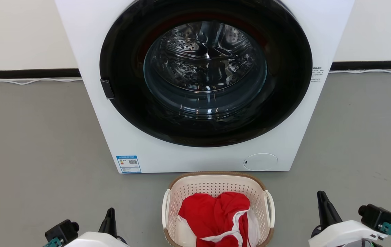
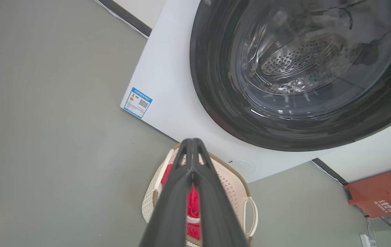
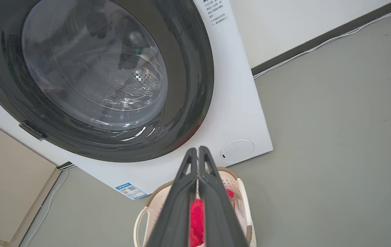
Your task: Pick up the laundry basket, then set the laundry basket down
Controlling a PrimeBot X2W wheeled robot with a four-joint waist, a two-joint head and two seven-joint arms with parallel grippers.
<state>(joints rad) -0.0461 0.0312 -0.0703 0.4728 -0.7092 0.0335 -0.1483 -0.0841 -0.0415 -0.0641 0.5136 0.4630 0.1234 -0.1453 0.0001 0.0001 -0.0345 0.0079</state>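
The laundry basket (image 1: 216, 187) is cream-white and perforated, with a brown rim and white loop handles. It stands on the grey floor just in front of the washing machine and holds a red and white cloth (image 1: 212, 212). My left gripper (image 1: 110, 211) is shut and empty, high to the basket's left and apart from it. My right gripper (image 1: 321, 197) is shut and empty too, off to the basket's right. In the left wrist view the shut gripper (image 2: 192, 140) lies over the basket (image 2: 231, 181). In the right wrist view the shut gripper (image 3: 198, 149) covers the middle of the basket (image 3: 241, 195).
A white washing machine (image 1: 195, 157) with a round dark glass door (image 1: 205, 68) stands right behind the basket. A white cable (image 1: 27, 81) runs along the wall's dark skirting. A red-brown box (image 2: 380, 195) sits beside the machine. Grey floor lies open on both sides.
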